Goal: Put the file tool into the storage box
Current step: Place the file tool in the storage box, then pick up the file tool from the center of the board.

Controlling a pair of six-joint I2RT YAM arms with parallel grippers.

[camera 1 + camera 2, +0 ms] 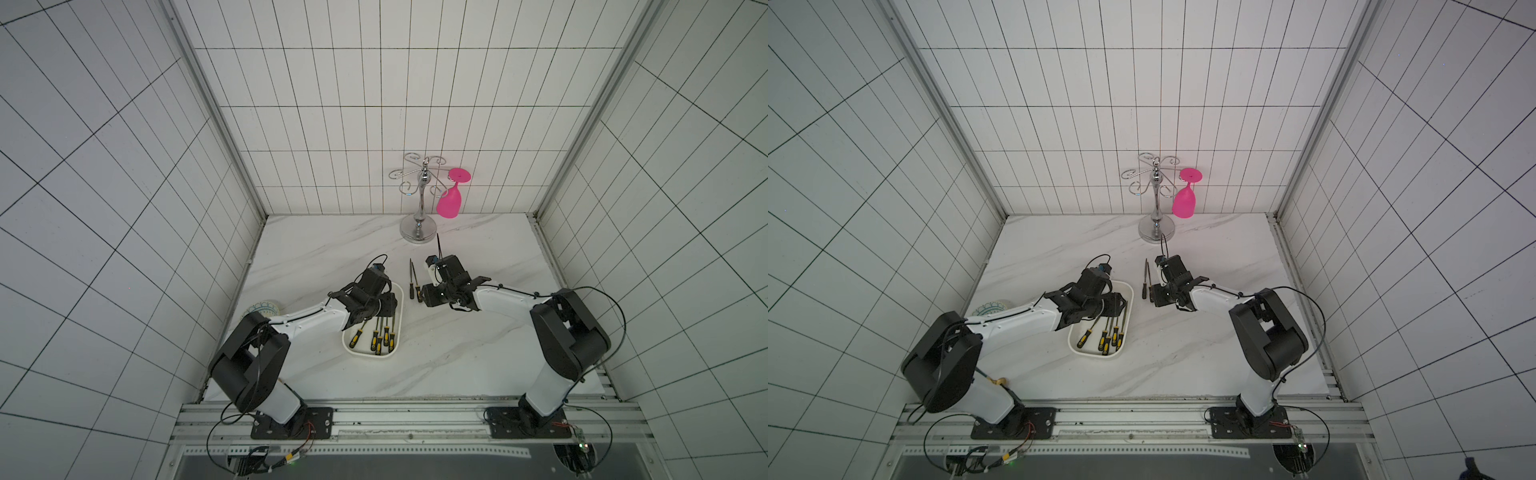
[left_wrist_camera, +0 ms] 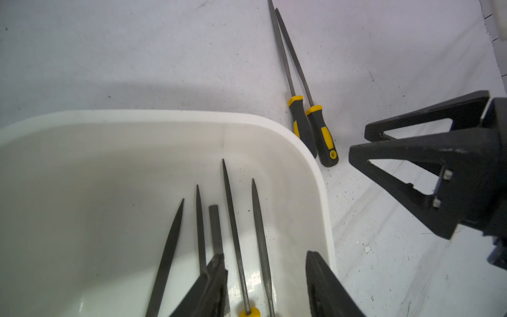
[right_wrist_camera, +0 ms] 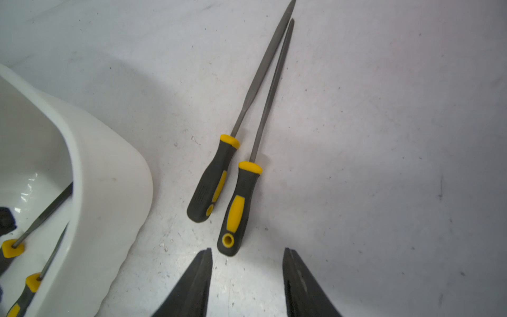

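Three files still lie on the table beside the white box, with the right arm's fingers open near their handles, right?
Not three: two files lie there, as the right wrist view shows, beside the storage box, the right arm's fingers open near their handles.

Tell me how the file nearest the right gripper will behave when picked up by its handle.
Probably stiff: the nearer file has a straight metal blade. Its black-and-yellow handle looks grippy, unlikely to slip. Held there, the long blade may dip, and the second file beside it may get nudged.
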